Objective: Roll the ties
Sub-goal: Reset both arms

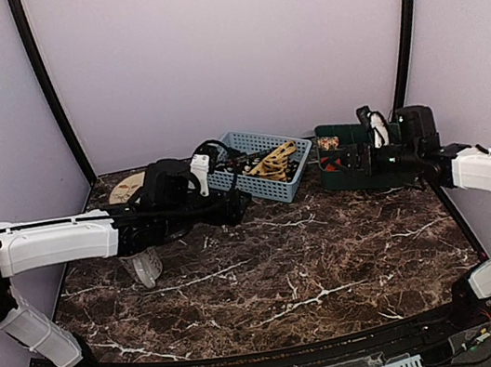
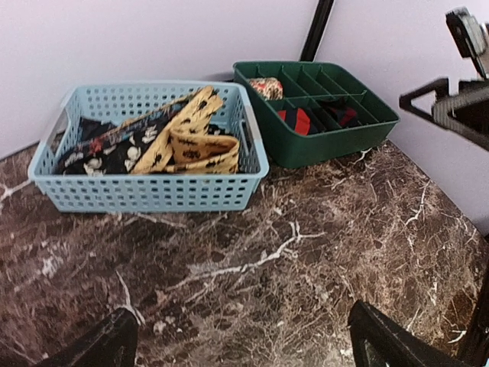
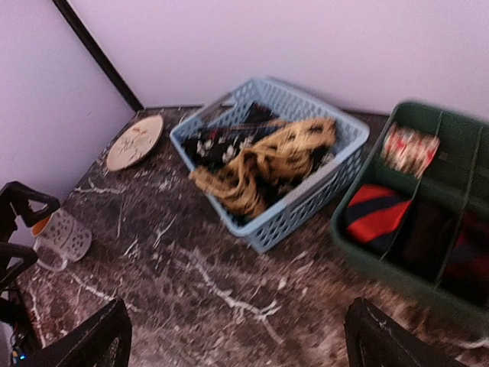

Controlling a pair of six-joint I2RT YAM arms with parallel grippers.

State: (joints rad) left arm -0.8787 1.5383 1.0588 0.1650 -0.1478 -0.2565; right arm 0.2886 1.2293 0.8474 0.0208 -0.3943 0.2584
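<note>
A dark brown marble-patterned table (image 1: 288, 270) with white veins is shown. Four things are carried directly on it. A light blue perforated basket (image 2: 153, 191) is set at the back, near the wall. A green divided tray (image 2: 321, 149) is placed just beside it, on the right. A round tan patterned disc (image 3: 134, 141) is laid flat at the rear left corner. A white patterned cup (image 3: 65, 237) is seen nearer, at the left side, standing upright.

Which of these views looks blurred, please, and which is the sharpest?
Right wrist view is soft, smearing the green tray and the red-striped tie; left wrist view is crisp on the blue basket; top view is evenly lit, without glare.
</note>
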